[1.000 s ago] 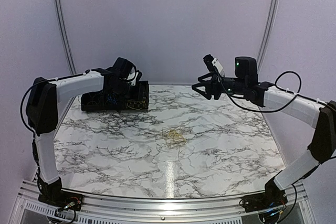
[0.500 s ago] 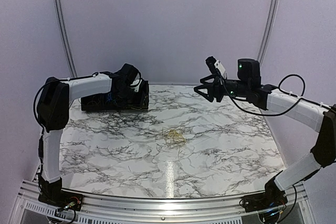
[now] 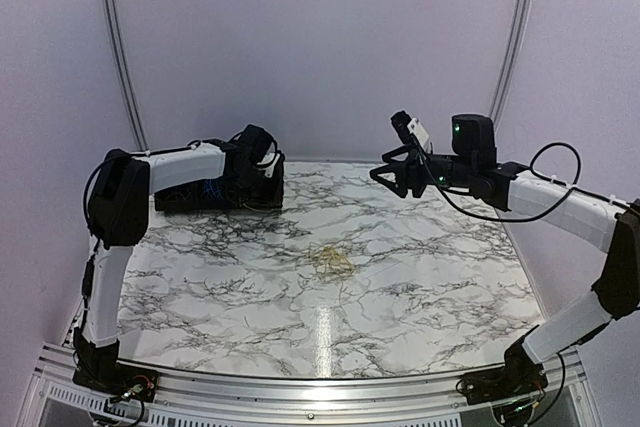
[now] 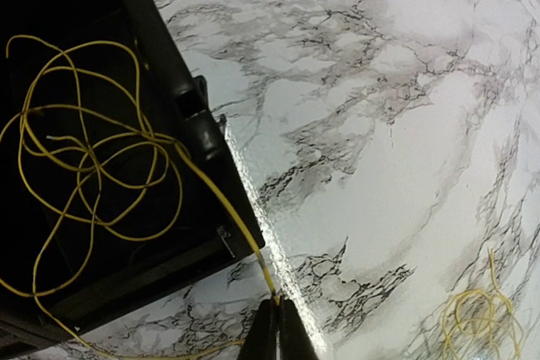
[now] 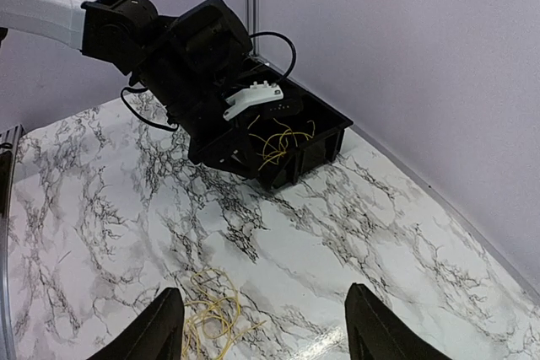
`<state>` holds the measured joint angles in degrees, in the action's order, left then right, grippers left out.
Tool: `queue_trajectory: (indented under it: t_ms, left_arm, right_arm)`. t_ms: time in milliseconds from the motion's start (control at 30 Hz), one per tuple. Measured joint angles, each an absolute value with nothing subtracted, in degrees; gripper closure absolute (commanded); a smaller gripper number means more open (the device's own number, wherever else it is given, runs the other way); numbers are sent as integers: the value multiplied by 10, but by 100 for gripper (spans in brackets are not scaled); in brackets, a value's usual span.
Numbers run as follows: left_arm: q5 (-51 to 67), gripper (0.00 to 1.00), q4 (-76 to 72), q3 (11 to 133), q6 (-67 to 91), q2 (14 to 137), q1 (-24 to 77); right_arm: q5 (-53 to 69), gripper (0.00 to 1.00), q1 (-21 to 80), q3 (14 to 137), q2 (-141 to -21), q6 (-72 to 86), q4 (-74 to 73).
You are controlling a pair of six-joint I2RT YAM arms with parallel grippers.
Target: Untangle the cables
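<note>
A tangle of yellow cables point(image 4: 89, 158) lies inside a black box point(image 4: 181, 111) at the table's back left. One yellow strand runs out over the box's corner and ends between the tips of my left gripper point(image 4: 277, 308), which is shut on it just above the marble. In the top view that left gripper point(image 3: 262, 169) hangs at the box's right end. A second small bundle of yellow cables point(image 3: 332, 260) lies loose mid-table, also in the right wrist view point(image 5: 209, 309). My right gripper point(image 5: 263, 297) stands open in the air, high over the table's back right point(image 3: 385, 173), holding nothing.
The black box point(image 3: 215, 193) sits against the back wall on the left. The marble table top point(image 3: 420, 277) is ringed by pale walls on three sides. The left arm's black cord point(image 5: 274, 48) loops above the box.
My left gripper has moved down at the box's right end and closed on the yellow strand. The right arm has barely moved, still open.
</note>
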<state>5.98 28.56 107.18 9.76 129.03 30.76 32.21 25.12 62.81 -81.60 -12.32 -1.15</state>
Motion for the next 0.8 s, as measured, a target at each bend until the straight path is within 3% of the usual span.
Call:
queue_trajectory:
  t_ms: [533, 800]
  left_arm:
    - [36, 100, 276, 1140, 100, 1306, 253]
    - [62, 100, 227, 1197, 124, 1384, 225]
  right_arm:
    - [312, 34, 251, 625, -810, -123, -24]
    - [302, 34, 251, 619, -789, -123, -50]
